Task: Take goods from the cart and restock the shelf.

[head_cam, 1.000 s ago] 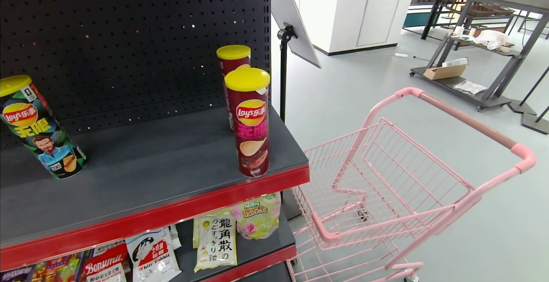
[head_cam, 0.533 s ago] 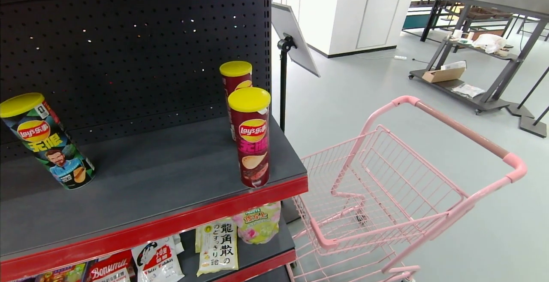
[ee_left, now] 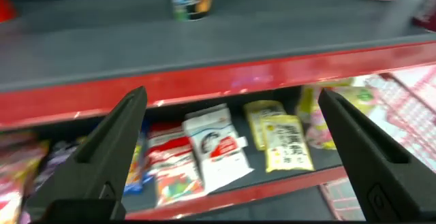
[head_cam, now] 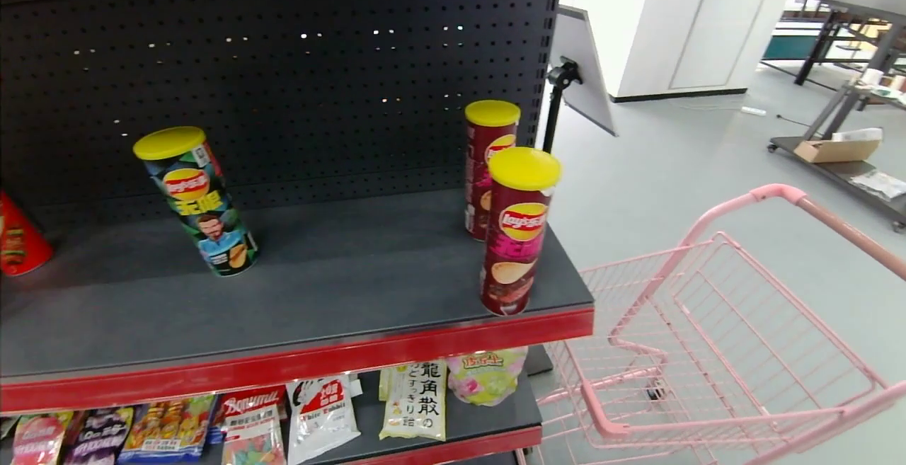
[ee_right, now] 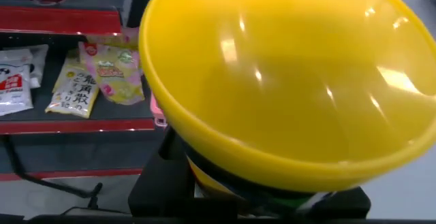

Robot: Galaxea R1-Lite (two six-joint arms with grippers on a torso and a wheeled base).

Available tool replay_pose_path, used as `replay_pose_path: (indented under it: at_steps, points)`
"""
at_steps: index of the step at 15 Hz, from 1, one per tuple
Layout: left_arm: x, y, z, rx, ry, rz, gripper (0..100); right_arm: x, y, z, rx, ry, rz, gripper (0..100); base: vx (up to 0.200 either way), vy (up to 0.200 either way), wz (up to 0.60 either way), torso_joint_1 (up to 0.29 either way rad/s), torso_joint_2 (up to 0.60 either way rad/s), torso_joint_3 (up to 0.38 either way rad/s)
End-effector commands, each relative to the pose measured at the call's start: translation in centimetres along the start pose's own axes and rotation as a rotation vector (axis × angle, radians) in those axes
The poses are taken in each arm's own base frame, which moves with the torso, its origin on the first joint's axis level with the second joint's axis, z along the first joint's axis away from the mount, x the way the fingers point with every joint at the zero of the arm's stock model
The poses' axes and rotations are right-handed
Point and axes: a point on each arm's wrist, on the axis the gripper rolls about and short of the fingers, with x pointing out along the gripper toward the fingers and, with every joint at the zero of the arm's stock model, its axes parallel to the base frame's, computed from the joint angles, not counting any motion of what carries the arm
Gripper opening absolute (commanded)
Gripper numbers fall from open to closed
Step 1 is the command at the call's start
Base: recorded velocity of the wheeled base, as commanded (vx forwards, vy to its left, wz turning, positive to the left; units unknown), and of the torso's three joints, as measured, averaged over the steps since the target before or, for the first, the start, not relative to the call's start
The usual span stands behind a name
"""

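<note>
On the dark top shelf (head_cam: 318,288) stand a green chips can (head_cam: 202,203) toward the left and two maroon chips cans at the right end, one at the front edge (head_cam: 517,231) and one behind it (head_cam: 487,161). The pink cart (head_cam: 743,323) stands right of the shelf. My left gripper (ee_left: 231,98) is open, level with the shelf's red front edge (ee_left: 272,74), with nothing between its fingers. My right gripper (ee_right: 259,197) is shut on a green chips can whose yellow lid (ee_right: 286,81) is close to the camera.
A red can (head_cam: 18,238) shows at the shelf's far left. Snack bags (head_cam: 414,398) lie on the lower shelf, also in the left wrist view (ee_left: 214,146) and right wrist view (ee_right: 102,74). A whiteboard stand (head_cam: 566,76) stands behind the shelf's right end. Open floor lies beyond the cart.
The whole head view has shifted, so the shelf sits more to the middle and the cart farther right. The cans on the shelf stand as before.
</note>
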Motion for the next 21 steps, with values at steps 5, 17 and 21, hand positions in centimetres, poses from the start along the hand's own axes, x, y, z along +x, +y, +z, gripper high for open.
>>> replay_pose_path:
  at_steps: [5, 17, 21]
  points:
    - [0.0, 0.0, 0.0, -0.002, 0.001, 0.000, 100, -0.4, 0.2, -2.2, -0.017, -0.021, -0.032, 0, 0.000, 0.000, 0.12, 0.000, 0.00, 0.000]
    - [0.0, 0.0, 0.0, 0.003, -0.001, 0.000, 100, -0.7, 0.5, -4.6, -0.009, -0.053, -0.024, 0, 0.000, 0.133, 0.00, 0.000, 0.00, 0.001]
    - [0.0, 0.0, 0.0, 0.003, -0.001, 0.000, 100, -0.6, 0.5, -4.7, -0.008, -0.048, -0.022, 0, 0.000, 0.200, 0.00, 0.004, 0.01, -0.001]
